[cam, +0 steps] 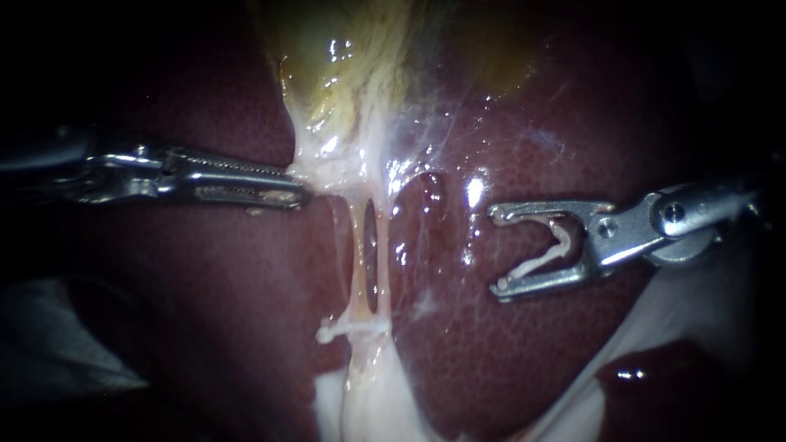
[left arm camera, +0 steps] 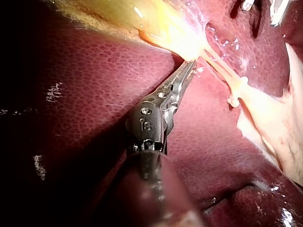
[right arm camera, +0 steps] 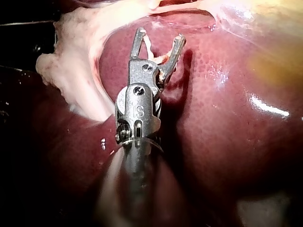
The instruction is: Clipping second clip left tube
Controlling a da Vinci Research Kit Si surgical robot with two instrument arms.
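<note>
Left instrument comes in level from the left; jaws drawn nearly together and clamped on the pale tissue just under the yellowish gallbladder; that tissue is stretched toward the instrument. Below the grip two thin tubes run down side by side with a dark slit between them; left tube just beside the right tube. A white set clip lies across the left tube low down, one end jutting out past it on the left; cannot tell whether it takes the right tube too. Right instrument comes in from the right over bare liver, well apart from the tubes; jaws stand wide, tips pointing at the tubes; an open clip, white and V-shaped, sits between them, one leg against each jaw, clearest in the right wrist view. No tissue lies between those jaws.
</note>
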